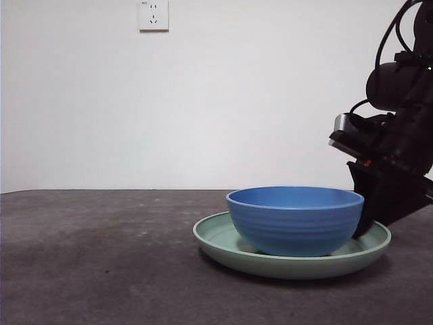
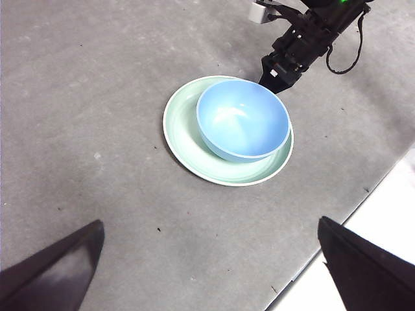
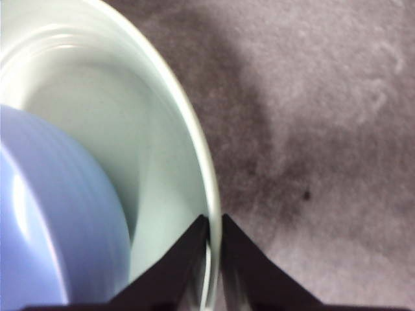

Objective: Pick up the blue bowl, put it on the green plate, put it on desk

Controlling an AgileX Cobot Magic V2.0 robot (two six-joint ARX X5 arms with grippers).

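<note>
- The blue bowl (image 1: 295, 220) sat upright inside the green plate (image 1: 223, 238), and the plate lay flat on the desk (image 1: 95, 264).
- In the left wrist view the bowl (image 2: 243, 118) was off-centre on the plate (image 2: 181, 133), pushed toward its 2 o'clock edge, leaving a wide crescent of bare green from about 6 to 11 o'clock.
- The right gripper (image 1: 371, 220) came down at the 3 o'clock side of the front view, dark and large, with its tip at the plate's rim just beside the bowl.
- In the right wrist view that gripper (image 3: 214, 259) had its two black jaws clenched on the plate's raised rim (image 3: 194, 139), one jaw inside the plate and one outside over the desk (image 3: 324, 129); the bowl's ribbed wall (image 3: 58, 220) stood near the inner jaw but apart from it.
- From the left wrist camera the right gripper (image 2: 273, 74) met the plate at about 1 o'clock of the bowl.
- The left gripper (image 2: 207, 272) hung high above the desk (image 2: 84, 110), well apart from the plate, its jaws spread wide and holding nothing.
- A white wall socket (image 1: 153, 15) showed at 11 o'clock in the front view.
</note>
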